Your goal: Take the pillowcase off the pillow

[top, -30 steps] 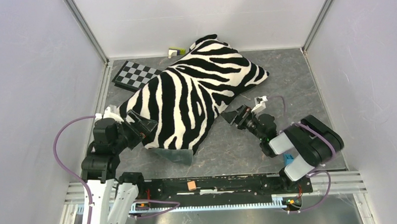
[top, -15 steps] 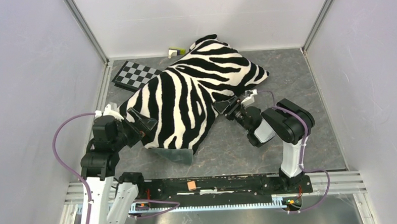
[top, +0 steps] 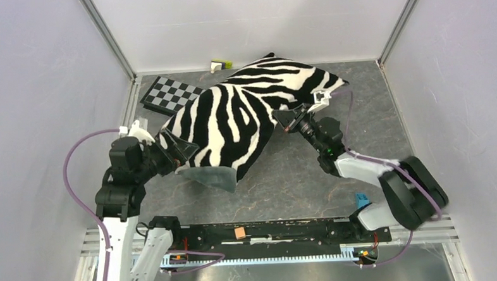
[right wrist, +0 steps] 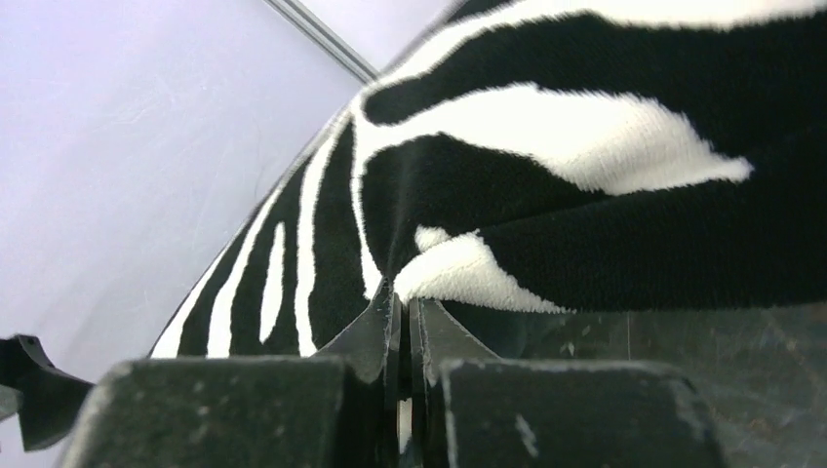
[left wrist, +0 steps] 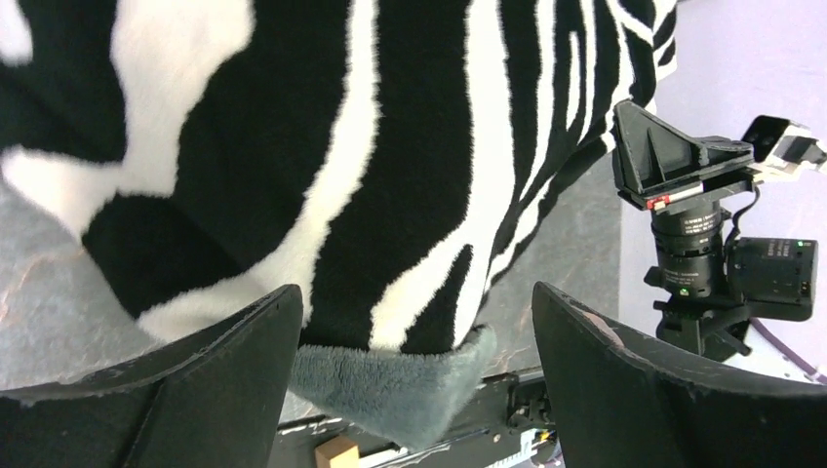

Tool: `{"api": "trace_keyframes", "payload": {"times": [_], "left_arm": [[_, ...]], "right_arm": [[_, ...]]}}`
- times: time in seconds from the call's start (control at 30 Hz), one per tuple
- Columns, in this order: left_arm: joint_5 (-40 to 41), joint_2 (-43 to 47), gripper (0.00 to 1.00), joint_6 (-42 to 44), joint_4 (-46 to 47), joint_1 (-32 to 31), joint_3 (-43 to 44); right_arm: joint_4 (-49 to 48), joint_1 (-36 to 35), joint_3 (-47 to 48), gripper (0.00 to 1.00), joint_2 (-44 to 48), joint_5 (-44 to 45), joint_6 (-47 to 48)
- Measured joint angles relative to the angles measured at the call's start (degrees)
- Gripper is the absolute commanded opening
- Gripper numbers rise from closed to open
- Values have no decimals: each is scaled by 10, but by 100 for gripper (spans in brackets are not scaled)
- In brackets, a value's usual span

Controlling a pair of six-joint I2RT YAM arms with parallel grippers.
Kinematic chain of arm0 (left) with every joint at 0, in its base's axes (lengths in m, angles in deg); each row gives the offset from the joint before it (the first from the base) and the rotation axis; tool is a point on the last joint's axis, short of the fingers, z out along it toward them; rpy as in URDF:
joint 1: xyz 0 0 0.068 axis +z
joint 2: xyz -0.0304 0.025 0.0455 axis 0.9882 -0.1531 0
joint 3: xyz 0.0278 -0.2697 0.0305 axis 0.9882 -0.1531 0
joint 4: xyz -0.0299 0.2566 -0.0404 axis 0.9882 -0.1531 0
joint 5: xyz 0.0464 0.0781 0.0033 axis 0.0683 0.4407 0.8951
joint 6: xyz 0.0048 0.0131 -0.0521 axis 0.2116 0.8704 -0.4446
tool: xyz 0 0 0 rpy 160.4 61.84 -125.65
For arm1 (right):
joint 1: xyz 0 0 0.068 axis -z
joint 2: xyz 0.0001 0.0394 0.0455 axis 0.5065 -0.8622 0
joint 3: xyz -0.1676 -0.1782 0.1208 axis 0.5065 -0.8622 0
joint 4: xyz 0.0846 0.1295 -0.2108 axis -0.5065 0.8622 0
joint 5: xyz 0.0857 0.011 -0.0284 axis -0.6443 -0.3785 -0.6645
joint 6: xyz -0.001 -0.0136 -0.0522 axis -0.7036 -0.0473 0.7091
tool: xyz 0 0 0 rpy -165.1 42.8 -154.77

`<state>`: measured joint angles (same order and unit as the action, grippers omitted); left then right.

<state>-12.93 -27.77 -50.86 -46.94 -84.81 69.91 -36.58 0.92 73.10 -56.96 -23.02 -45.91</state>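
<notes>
Both the left arm (top: 125, 165) and right arm (top: 367, 168) are matte black joint housings on white plastic links, each trailing a thin lilac cable loop (top: 67, 177); a small blue fitting (top: 361, 200) sits by the right base. Left gripper (left wrist: 414, 297) has two broad black wedge-shaped fingers (left wrist: 185, 390) with a rough moulded finish, and right gripper (right wrist: 402, 322) has the same black fingers tapering to thin edges. Right wrist shows a black ribbed cylinder (left wrist: 688, 239) with fine white lettering, a small red mark (left wrist: 660, 202), a green LED (left wrist: 800, 244) and a white connector block (left wrist: 780, 136).
</notes>
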Motion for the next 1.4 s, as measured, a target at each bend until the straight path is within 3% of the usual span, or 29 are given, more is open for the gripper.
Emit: {"api": "trace_keyframes", "payload": {"times": [0.2,0.37,0.5,0.7,0.73,0.77,0.83,0.9,1.1,1.27,1.4], "left_arm": [[-42,-75,95,20,15,0,132],[-93,-94,100,28,39,0,177],[-154,-67,100,21,85,0,159],[-196,16,100,-5,153,0,92],[-200,23,100,-8,162,0,83],[-204,25,100,-11,169,0,74],[-205,21,100,-16,180,0,53],[-204,7,100,-17,182,0,27],[-181,-46,99,-24,178,-14,-50],[-129,-58,99,-30,180,-31,-103],[-110,-82,99,-50,222,-39,-151]], "right_arm": [[216,0,109,0,172,35,109],[394,0,205,0,279,70,175],[525,1,292,0,305,89,207],[679,3,433,13,258,117,249],[683,3,440,22,247,120,254],[683,4,440,37,230,123,259],[675,4,431,74,202,127,259],[657,4,407,96,166,127,266],[676,4,375,98,105,84,305],[696,-20,303,97,180,63,349],[701,-85,266,97,224,83,375]]}}
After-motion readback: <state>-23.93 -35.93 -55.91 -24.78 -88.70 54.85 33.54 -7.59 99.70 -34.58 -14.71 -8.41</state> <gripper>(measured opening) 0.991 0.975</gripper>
